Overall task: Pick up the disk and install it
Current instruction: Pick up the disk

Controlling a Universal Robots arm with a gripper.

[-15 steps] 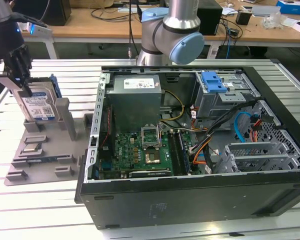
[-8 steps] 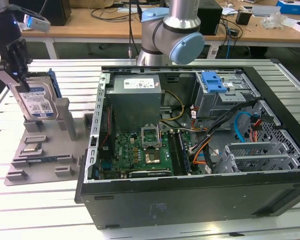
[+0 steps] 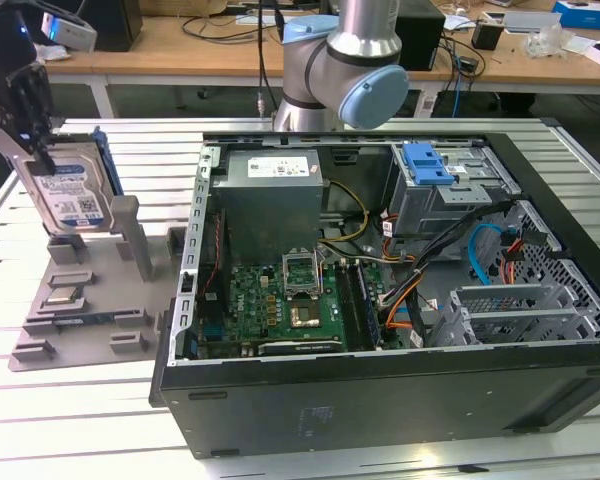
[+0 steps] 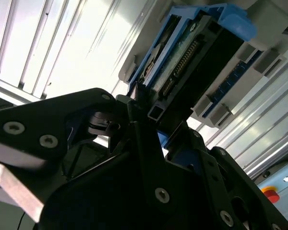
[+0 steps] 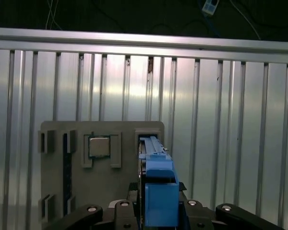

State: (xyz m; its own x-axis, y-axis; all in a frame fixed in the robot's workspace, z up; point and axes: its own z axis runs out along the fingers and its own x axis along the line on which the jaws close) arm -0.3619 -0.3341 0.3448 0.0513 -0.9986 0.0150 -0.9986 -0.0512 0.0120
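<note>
The disk stands upright over the grey fixture at the exterior view's left, its silver face and white-and-blue label showing inside a blue carrier. My gripper comes down on its upper edge and is shut on the disk. In the first wrist view the blue carrier runs between the black fingers of the gripper. The second wrist view shows the disk's connector end held at the gripper. I cannot tell whether the disk's lower edge still rests in the fixture's slot.
The open computer case lies to the exterior view's right of the fixture. Inside are a grey power-supply box, a motherboard and a drive bay with a blue latch. A processor chip sits in the fixture. The slatted aluminium table lies underneath.
</note>
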